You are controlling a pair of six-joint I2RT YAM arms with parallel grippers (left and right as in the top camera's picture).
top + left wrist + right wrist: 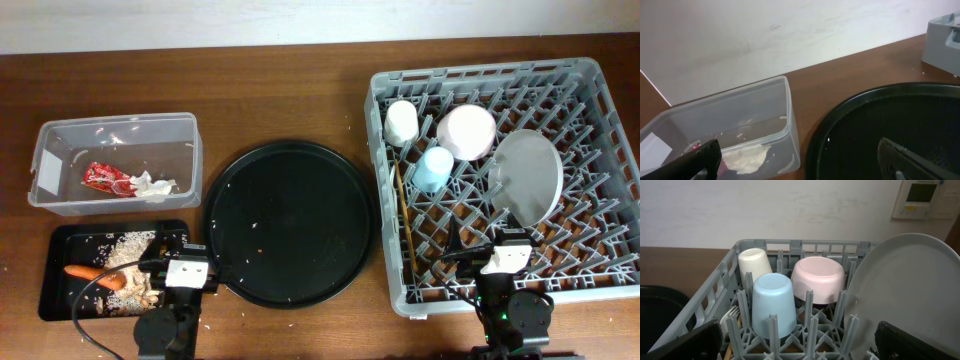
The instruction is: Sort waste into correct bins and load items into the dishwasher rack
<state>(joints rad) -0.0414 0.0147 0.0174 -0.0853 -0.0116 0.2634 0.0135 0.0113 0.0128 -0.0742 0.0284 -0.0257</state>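
Brown wooden surface (pixel 290 90) lies under everything. My left hand (pixel 186 268) and my right hand (pixel 505 255) are both wide apart, holding nothing. Next to my left hand, the carrot (pixel 88 272) and scraps (pixel 130 250) sit in the black tray (pixel 58 295). The wrapper (pixel 105 177) and tissue (pixel 152 185) are in the clear tub (pixel 115 120). The blue cup (pixel 434 168), cream cup (pixel 402 121), bowl (pixel 466 131) and plate (pixel 527 175) are in the rack (pixel 480 72).

Both arms sit at the bench's front edge. The left claw (pixel 183 250) and right claw (pixel 497 240) gape wide, empty.
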